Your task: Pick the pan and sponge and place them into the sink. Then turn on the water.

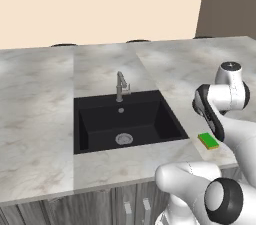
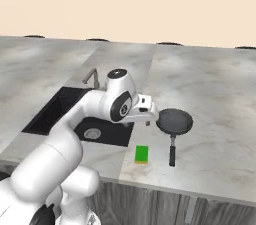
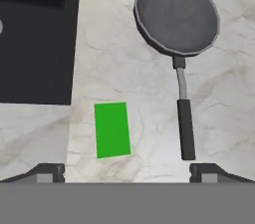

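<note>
The grey round pan (image 2: 175, 120) lies on the marble counter right of the sink (image 2: 55, 111), its dark handle (image 2: 172, 153) pointing toward the front edge. The green sponge (image 2: 142, 154) lies flat left of that handle, near the counter's front. My gripper (image 2: 148, 122) hangs open above the counter between the sink and the pan, holding nothing. In the hand view the sponge (image 3: 112, 129) and the pan's handle (image 3: 185, 128) lie between the two fingertips, with the pan (image 3: 177, 14) beyond them and the gripper (image 3: 127, 174) at the bottom. The sponge (image 1: 208, 141) also shows right of the black sink (image 1: 100, 124). No water is in view at the faucet (image 1: 120, 86).
The sink's basin holds just its round silver drain (image 1: 124, 139). Grey marble counter (image 1: 35, 119) stretches left of the sink and behind it to a beige wall. The counter's front edge runs close to the sponge and the handle's end.
</note>
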### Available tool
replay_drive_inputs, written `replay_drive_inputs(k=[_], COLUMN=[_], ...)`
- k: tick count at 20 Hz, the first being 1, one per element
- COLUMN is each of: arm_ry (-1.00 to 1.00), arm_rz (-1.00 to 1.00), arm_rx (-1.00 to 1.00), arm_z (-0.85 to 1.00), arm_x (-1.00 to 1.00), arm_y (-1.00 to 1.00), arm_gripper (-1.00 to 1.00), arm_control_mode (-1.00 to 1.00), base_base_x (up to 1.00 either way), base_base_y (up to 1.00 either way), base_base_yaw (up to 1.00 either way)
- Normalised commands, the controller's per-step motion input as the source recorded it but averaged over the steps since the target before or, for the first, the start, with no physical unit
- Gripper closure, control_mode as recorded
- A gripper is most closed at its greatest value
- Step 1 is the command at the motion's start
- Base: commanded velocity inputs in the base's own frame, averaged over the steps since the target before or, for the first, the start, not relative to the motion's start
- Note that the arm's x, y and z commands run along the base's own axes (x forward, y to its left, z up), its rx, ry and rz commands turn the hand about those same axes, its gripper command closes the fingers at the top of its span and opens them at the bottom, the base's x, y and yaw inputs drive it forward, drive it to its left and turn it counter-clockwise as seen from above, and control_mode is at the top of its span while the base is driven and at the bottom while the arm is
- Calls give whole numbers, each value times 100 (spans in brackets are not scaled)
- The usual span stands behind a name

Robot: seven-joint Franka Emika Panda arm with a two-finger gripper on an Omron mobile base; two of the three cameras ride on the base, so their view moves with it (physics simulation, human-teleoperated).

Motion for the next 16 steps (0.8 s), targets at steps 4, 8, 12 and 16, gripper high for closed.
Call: replay_drive_inputs(k=[4, 8, 12, 16], arm_ry=[0, 0, 0, 0], arm_rz=[0, 0, 0, 1], arm_rx=[0, 0, 0, 0], arm_z=[-24, -23, -29, -32], arm_x=[0, 0, 0, 0], arm_y=[-36, -36, -38, -33], arm_gripper=[-100, -100, -100, -100], arm_control_mode=[-100, -100, -100, -100], base_base_x=[0, 0, 0, 0], base_base_y=[0, 0, 0, 0], base_base_yaw=[0, 0, 0, 0])
